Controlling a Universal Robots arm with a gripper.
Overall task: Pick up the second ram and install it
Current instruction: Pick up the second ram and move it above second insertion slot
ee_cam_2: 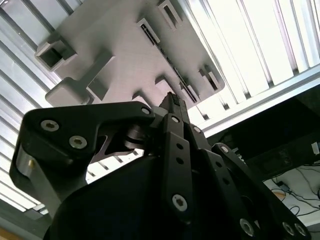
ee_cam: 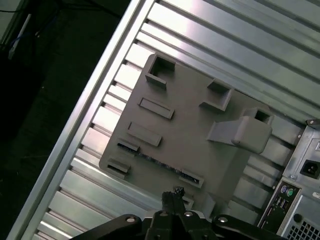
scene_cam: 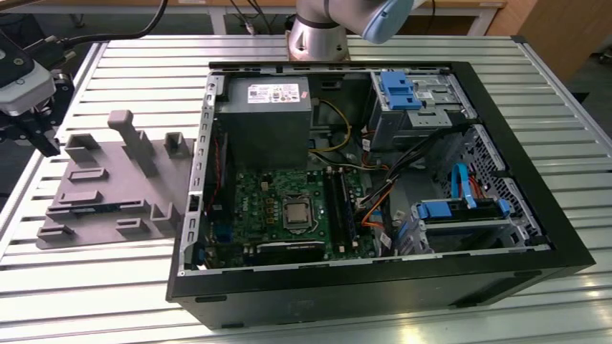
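The second ram [scene_cam: 99, 209] is a thin blue-green strip standing on edge in a slot of the grey fixture [scene_cam: 115, 172], near the fixture's front edge. In both wrist views it runs as a dark line, ram [ee_cam: 155, 161], ram [ee_cam_2: 167, 59]. My gripper [scene_cam: 45, 143] hovers at the exterior view's left, just off the fixture's far left corner and apart from it. Its fingers are shut with nothing between them, as the gripper [ee_cam: 173, 192] and gripper [ee_cam_2: 172, 100] show. The motherboard's black slots [scene_cam: 337, 204] lie inside the open computer case [scene_cam: 535, 215].
The fixture carries raised posts and pockets [scene_cam: 134, 140]. In the case are a grey power supply [scene_cam: 263, 115], blue drive brackets [scene_cam: 397, 89], and orange and black cables [scene_cam: 378, 204]. The slatted table's left edge [scene_cam: 29, 186] is close to the gripper.
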